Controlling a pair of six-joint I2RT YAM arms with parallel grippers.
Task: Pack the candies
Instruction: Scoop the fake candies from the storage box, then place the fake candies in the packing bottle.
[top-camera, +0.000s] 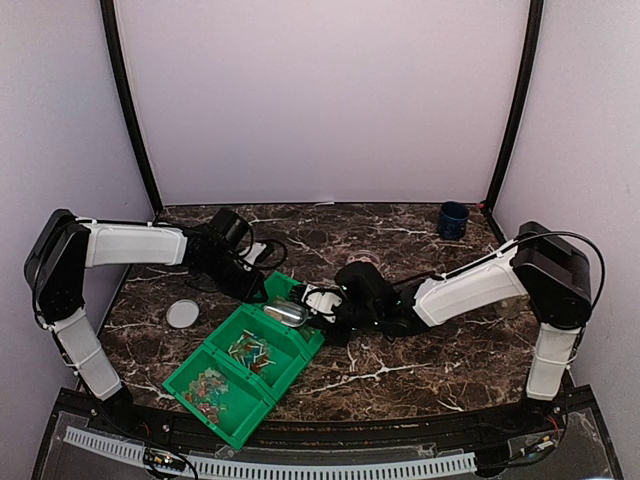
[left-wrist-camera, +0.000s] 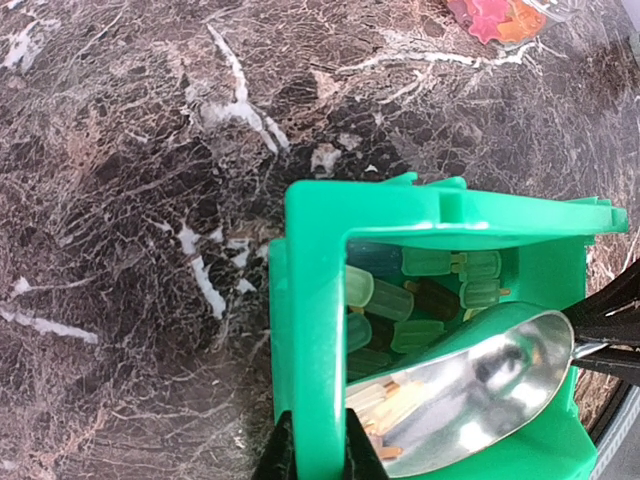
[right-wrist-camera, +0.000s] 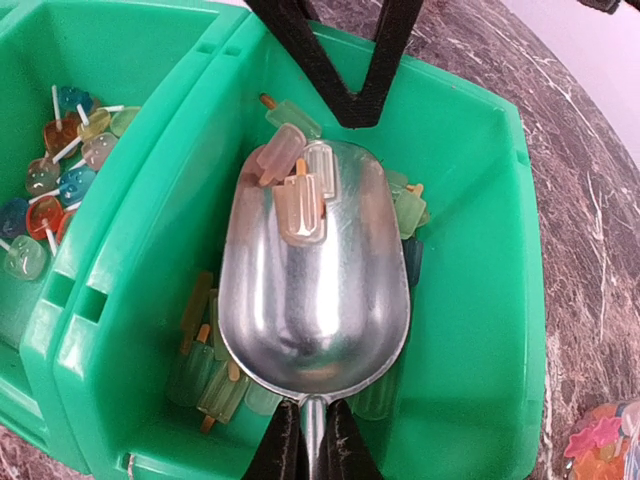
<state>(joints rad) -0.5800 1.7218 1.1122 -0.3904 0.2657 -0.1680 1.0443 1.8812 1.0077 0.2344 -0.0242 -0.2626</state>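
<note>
The green three-compartment bin (top-camera: 222, 398) lies at the front left. My left gripper (top-camera: 268, 290) is shut on the wall at its far corner; in the left wrist view the gripper (left-wrist-camera: 318, 460) pinches that green wall (left-wrist-camera: 315, 330). My right gripper (top-camera: 326, 306) is shut on the handle of a metal scoop (top-camera: 286, 313) that lies in the far compartment. In the right wrist view the gripper (right-wrist-camera: 312, 448) holds the scoop (right-wrist-camera: 315, 300), with a few popsicle-shaped candies (right-wrist-camera: 298, 200) at its front end. More candies (right-wrist-camera: 205, 375) lie under it.
The middle and near compartments hold other mixed candies (top-camera: 252, 350). A flat whitish lid (top-camera: 183, 314) lies left of the bin. A clear jar (top-camera: 363, 261) stands behind my right arm, with candies inside (right-wrist-camera: 600, 447). A blue cup (top-camera: 453, 220) stands at the back right.
</note>
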